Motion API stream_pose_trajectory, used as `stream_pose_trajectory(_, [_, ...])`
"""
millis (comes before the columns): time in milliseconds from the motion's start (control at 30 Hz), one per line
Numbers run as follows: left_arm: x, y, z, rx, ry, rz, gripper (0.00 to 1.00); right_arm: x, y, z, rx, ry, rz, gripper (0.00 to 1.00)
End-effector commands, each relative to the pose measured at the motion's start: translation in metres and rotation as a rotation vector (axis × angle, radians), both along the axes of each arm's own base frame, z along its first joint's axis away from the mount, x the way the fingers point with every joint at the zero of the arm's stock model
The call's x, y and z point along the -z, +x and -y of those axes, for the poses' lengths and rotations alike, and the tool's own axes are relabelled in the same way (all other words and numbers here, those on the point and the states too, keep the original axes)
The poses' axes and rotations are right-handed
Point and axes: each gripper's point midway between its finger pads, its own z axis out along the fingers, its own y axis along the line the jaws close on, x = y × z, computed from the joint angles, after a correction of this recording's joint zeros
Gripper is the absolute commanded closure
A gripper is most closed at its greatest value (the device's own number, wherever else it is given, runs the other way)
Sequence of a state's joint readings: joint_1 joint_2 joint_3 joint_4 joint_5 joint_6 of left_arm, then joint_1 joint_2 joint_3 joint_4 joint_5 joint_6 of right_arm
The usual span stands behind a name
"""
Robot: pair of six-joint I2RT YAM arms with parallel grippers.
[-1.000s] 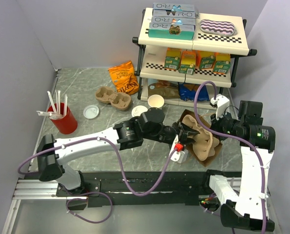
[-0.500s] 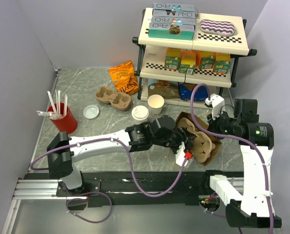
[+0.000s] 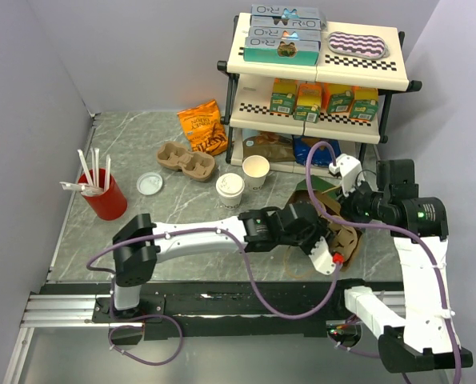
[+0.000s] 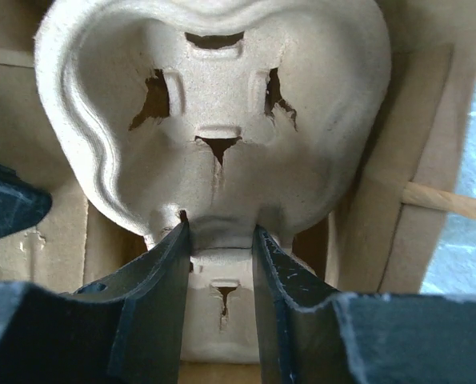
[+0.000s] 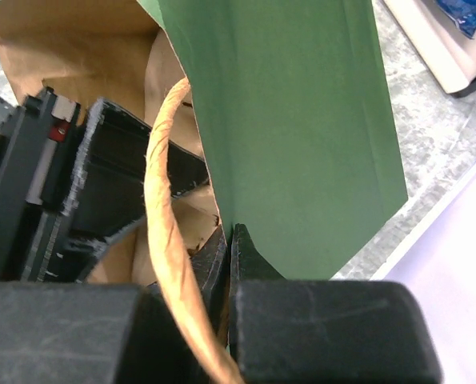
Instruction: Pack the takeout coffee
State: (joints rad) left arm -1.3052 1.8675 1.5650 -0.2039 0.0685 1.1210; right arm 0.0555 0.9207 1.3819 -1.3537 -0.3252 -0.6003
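My left gripper [image 4: 218, 240] is set narrow, clamped on the centre rib of the brown moulded-pulp cup carrier [image 4: 214, 120], low inside the green-panelled brown paper bag [image 5: 302, 120]. My right gripper [image 5: 230, 240] pinches the bag's rim (its twisted paper handle [image 5: 162, 184] hangs across my view). I judge the carrier is being seated. The small cream paper cup with a white sip lid [image 3: 230, 190] stands on the grey counter [image 3: 142, 144], outside the bag. Next I would release, back out and fetch it.

White-lidded takeout coffee [image 3: 230, 189]; tan carrier [image 4: 214, 120]; green-and-brown bag [image 5: 302, 120].
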Motion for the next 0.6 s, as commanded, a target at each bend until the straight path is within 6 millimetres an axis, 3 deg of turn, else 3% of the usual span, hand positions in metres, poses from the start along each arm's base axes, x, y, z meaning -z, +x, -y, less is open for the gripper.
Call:
stream_pose_trajectory(0, [-0.027, 0.009, 0.008, -0.091, -0.057, 0.021, 0.99, 0.011, -0.038, -0.002, -0.012, 0.002, -0.118, 1.00])
stream_pose_trajectory(267, [-0.038, 0.023, 0.010, -0.168, -0.073, 0.065, 0.99, 0.022, -0.039, 0.001, -0.008, -0.023, -0.141, 1.00])
stream_pose_trajectory(367, [-0.048, 0.015, 0.005, -0.162, -0.078, -0.005, 0.99, 0.021, -0.038, 0.001, -0.004, -0.019, -0.132, 1.00])
stream_pose_trajectory(400, [-0.042, 0.008, 0.002, -0.133, -0.048, -0.050, 0.99, 0.021, -0.038, 0.000, -0.005, -0.016, -0.134, 1.00])
stream_pose_trajectory(567, [-0.065, -0.017, -0.007, -0.053, -0.098, -0.153, 0.99, 0.025, -0.037, 0.001, 0.001, -0.023, -0.135, 1.00])
